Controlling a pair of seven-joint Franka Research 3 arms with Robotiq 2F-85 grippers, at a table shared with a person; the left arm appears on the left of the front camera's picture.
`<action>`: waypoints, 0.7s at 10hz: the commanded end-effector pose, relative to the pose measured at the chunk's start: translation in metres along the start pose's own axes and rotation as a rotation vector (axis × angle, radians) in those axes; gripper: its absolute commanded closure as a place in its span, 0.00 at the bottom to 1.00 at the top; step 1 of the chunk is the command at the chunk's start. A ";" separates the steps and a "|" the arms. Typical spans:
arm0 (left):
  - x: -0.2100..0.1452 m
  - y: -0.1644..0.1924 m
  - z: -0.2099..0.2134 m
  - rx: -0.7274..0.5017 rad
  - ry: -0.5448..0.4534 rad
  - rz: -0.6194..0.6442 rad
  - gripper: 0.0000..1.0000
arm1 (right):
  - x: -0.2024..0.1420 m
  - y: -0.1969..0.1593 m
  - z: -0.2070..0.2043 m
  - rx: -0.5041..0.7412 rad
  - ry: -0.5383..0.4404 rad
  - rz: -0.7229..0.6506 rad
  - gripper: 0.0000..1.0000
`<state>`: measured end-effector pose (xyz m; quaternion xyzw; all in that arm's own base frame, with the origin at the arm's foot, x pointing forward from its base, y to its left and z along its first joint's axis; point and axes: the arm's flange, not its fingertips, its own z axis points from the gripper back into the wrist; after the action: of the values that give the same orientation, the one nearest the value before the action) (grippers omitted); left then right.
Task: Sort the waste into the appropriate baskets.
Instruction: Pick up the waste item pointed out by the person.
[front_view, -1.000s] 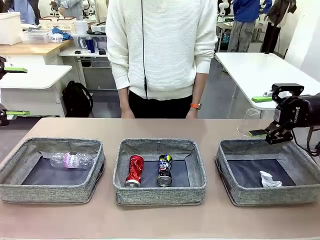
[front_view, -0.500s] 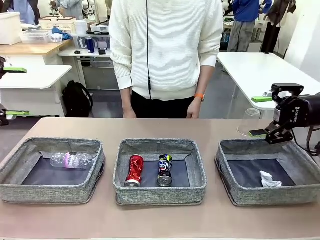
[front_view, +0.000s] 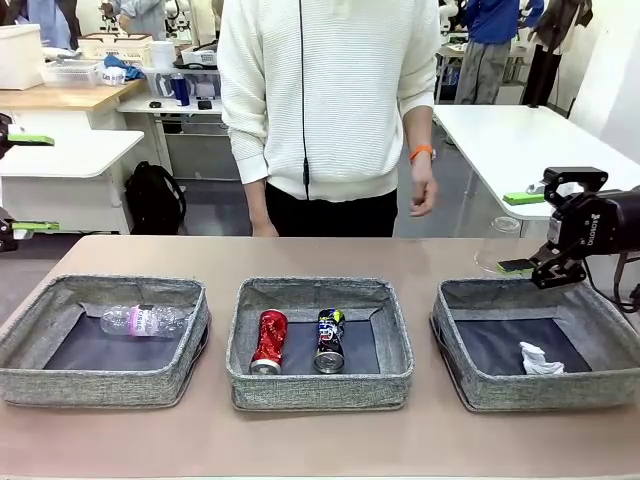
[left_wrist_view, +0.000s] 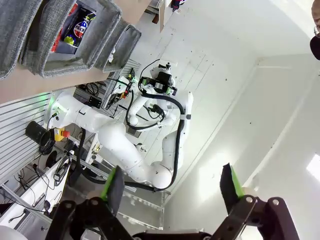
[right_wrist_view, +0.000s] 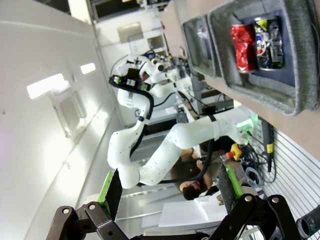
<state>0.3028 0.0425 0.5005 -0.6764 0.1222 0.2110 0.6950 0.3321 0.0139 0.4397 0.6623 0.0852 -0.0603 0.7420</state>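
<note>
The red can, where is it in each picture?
Front view: the red can lies in the middle basket, low in the picture's centre, left of the dark can.
Left wrist view: I can't find it for sure; a bit of red peeks out by the dark can at top left.
Right wrist view: top right, in that basket.
Shared landmark: the dark can.
</note>
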 end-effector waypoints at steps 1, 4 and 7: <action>-0.001 -0.002 -0.001 -0.013 0.010 -0.019 0.00 | 0.001 0.002 -0.002 0.016 0.000 0.025 0.00; -0.001 -0.002 -0.001 -0.013 0.010 -0.019 0.00 | 0.001 0.002 -0.002 0.016 0.000 0.025 0.00; -0.001 -0.002 -0.001 -0.013 0.010 -0.019 0.00 | 0.000 0.000 0.000 0.000 0.000 0.000 0.00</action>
<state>0.3028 0.0425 0.5006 -0.6765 0.1224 0.2109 0.6949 0.3321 0.0138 0.4396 0.6623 0.0853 -0.0604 0.7419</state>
